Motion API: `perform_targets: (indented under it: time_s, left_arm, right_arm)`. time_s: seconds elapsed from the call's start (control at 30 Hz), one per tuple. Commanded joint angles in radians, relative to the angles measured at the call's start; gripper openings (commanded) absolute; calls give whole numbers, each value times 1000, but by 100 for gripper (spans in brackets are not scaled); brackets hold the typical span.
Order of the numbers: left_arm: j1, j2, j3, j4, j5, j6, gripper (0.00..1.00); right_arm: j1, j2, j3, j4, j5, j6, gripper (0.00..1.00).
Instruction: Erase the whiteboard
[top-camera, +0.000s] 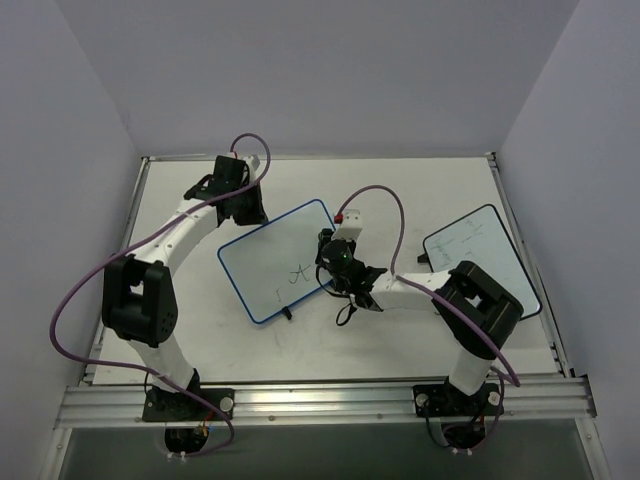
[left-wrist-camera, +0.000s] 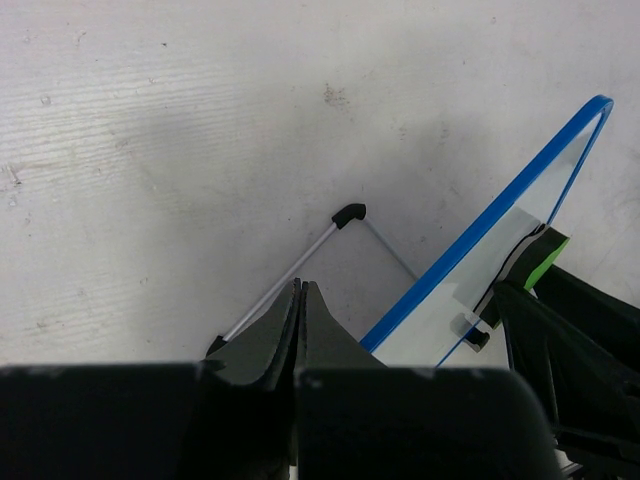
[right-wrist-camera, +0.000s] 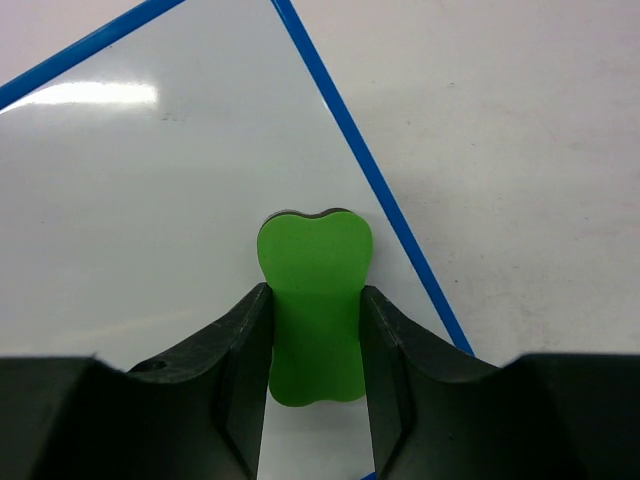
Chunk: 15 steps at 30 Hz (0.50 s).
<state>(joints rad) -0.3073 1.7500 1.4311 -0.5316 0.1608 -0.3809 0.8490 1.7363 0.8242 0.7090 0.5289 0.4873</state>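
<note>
Top external, table (top-camera: 400, 185): pale and flat, carrying the whiteboard at about its middle.
Whiteboard (top-camera: 270, 255): blue-framed with rounded corners, propped at a lean on a thin wire stand (left-wrist-camera: 345, 215) behind it.
Long axis: runs left to right and angles toward the far right; the face points up and toward the arm bases.
Handling: likely light, thin and stiff with a slick face. It would probably slide or tip back under a hard wipe, so it is best steadied at the frame or the stand, never on the face.
Black-framed board (top-camera: 470, 240): propped on a stand too, well apart to the whiteboard's right.
Left gripper (left-wrist-camera: 300, 285): behind the middle of the whiteboard's far long edge, jaws pressed together beside the stand wire; I cannot tell whether they pinch the wire.
Right gripper (right-wrist-camera: 313, 300): at the whiteboard's right edge, jaws clamped on the green eraser (right-wrist-camera: 315, 260).
Eraser: pressed to the whiteboard's face, just inside the right frame.
Scribbles (top-camera: 295, 275): black marks near the whiteboard's lower edge, left of the eraser and not yet wiped.
Foot (top-camera: 288, 315): small and black, under the whiteboard's lower edge.
</note>
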Motion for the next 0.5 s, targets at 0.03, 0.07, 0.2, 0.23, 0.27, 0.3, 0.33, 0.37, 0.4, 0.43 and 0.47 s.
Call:
perform_targets:
  time_s: [0.03,0.07,0.2,0.23,0.27,0.3,0.33,0.37,0.4,0.43,0.47]
  left_arm:
    - [-18,-12,-3,-27,25,10,2]
    - [-18,-12,-3,-25,25,10,2]
    - [-18,-11,-3,-27,25,11,2]
    - [-18,-10,-3,-27,26,11,2]
    - [-18,-10,-3,-27,26,11,2]
    - [-18,-10,-3,-24,26,11,2]
    - [-18,-10,-3,-25,26,10,2]
    - [-18,-9,-3,-25,26,10,2]
    - [-18,-9,-3,-25,26,8,2]
    - [-18,-9,-3,-24,26,8,2]
    - [-18,-9,-3,-24,26,8,2]
  right_arm:
    - [-41,11,-43,-85,3,7,0]
    - [-41,11,-42,-83,-1,5,0]
    - [-39,25,-19,-78,-21,-1,0]
    - [-36,28,-11,-80,-23,-4,0]
    - [-31,29,6,-80,-24,-6,0]
    - [-25,38,13,-80,-27,-7,0]
    - [-9,42,24,-85,-26,-10,0]
    - [1,46,35,-86,-23,-12,0]
    - [11,57,61,-89,-18,-15,0]
    - [36,63,76,-98,-11,-19,0]
    - [48,81,91,-103,-9,-21,0]
